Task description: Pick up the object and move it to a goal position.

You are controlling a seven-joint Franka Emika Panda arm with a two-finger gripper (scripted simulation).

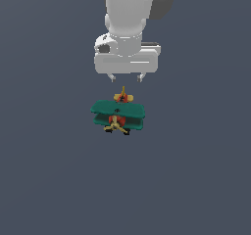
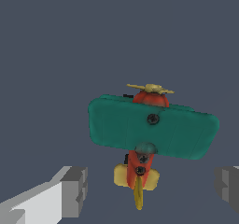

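Hovering: hand [image 1: 126,77] spread, clear of biplane [image 1: 118,112].

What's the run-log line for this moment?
phase: pre-grasp | gripper: open, empty, above tail | toy biplane: upright on floor, ungrasped

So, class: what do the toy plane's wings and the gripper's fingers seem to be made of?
Toy plane wings: probably painted wood or matte plastic; flat teal, dull sheen, dark screw heads. Gripper fingers: look like matte grey plastic or metal, blocky; the render leaves it open.

Jaws [image 1: 126,77] spread, empty — above toy biplane [image 1: 118,114] (tail toward arm), not touching.
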